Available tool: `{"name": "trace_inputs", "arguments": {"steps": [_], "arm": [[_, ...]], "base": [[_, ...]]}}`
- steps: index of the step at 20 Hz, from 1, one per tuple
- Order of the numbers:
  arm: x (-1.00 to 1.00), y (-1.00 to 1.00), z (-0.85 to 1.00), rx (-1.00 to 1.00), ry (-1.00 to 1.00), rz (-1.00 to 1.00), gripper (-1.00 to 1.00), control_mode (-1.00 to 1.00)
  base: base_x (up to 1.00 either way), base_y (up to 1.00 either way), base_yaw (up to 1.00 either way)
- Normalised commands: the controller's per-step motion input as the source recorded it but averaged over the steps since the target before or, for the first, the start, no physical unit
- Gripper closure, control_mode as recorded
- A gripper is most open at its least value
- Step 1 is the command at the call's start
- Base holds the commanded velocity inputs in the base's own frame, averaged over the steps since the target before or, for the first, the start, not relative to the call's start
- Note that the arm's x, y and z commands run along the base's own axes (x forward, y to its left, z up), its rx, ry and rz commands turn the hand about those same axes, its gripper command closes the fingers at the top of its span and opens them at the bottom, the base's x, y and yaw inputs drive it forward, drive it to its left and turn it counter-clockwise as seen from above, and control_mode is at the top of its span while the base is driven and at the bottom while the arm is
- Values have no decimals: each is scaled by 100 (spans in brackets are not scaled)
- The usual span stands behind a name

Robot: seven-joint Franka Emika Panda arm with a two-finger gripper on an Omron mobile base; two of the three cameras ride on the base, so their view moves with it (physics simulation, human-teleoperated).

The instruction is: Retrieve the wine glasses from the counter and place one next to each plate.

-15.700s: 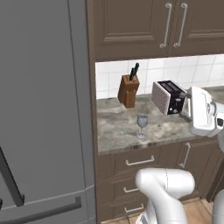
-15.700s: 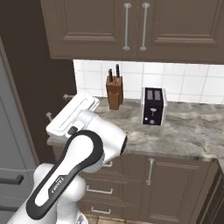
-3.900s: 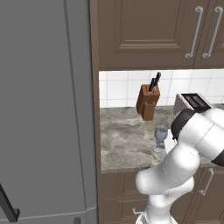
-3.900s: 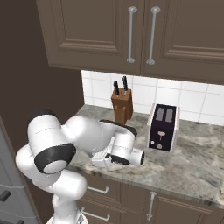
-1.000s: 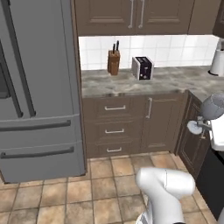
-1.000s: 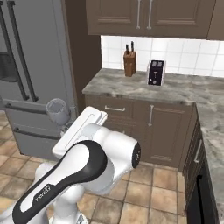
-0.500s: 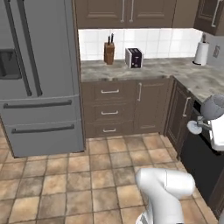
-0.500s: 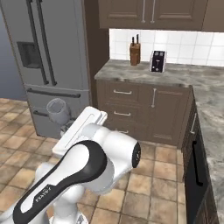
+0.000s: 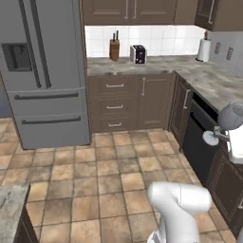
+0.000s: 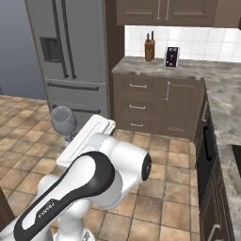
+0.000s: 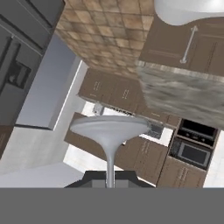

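Note:
My gripper (image 9: 221, 133) is shut on the stem of one clear grey-blue wine glass (image 9: 229, 116) and holds it in the air, tilted, high above the tiled floor. From the right base the same wine glass (image 10: 63, 119) sits at the end of the white hand, with the gripper (image 10: 73, 138) just below its bowl. In the hand view the round foot of the wine glass (image 11: 109, 128) faces the camera, its stem running down into the gripper (image 11: 109, 178). The counter (image 9: 142, 63) lies far off across the room. The plates are out of view.
A tall grey fridge (image 9: 42, 71) stands left of the counter. On the counter are a knife block (image 9: 114, 49), a toaster (image 9: 138, 54) and a paper towel roll (image 9: 204, 49). A second counter run with a black appliance front (image 9: 198, 137) lines the right side. A stone corner (image 9: 6, 208) shows lower left.
The whole picture keeps shifting as the base drives: the counter and fridge shrink and slide up. The glass stays in the shut gripper, in the same place relative to the base.

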Motion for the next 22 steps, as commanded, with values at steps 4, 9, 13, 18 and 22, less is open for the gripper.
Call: {"name": "trace_inputs", "arguments": {"steps": [4,9,13,18,22], "arm": [[0,0,0,0,0,0,100,100],[0,0,0,0,0,0,100,100],[0,0,0,0,0,0,100,100],[0,0,0,0,0,0,100,100],[0,0,0,0,0,0,100,100]], "base": [[-100,0,4],[-100,0,18],[-100,0,17],[-100,1,22],[-100,4,23]]}}
